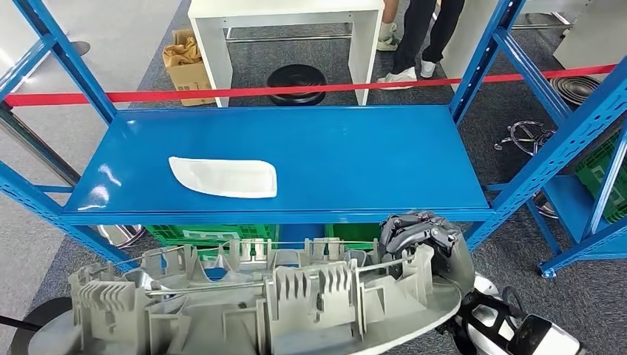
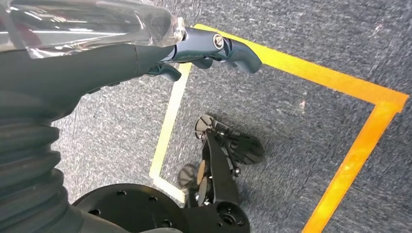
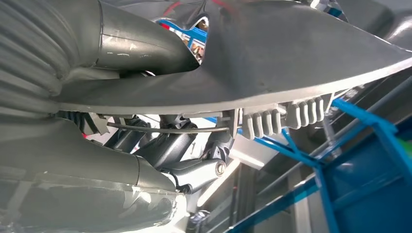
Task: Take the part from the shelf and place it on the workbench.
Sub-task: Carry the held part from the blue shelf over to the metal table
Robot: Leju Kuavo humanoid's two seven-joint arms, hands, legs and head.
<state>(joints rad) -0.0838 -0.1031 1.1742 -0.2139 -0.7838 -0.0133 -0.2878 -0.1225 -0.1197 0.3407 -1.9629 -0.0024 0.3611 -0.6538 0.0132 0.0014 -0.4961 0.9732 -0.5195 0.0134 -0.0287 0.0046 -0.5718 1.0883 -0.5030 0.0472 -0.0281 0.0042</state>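
Bottom of frame — grey ribbed part, its right end gripped by the right hand. Left hand — fingers curled on nothing, above floor. Centre: blue shelf bearing white piece.

Nothing readable here, honestly. No labels, brand names or numbers on anything I can make out. The green crate under the blue shelf has some pale raised markings on its side, but they're cut off and too blurry to read as letters.
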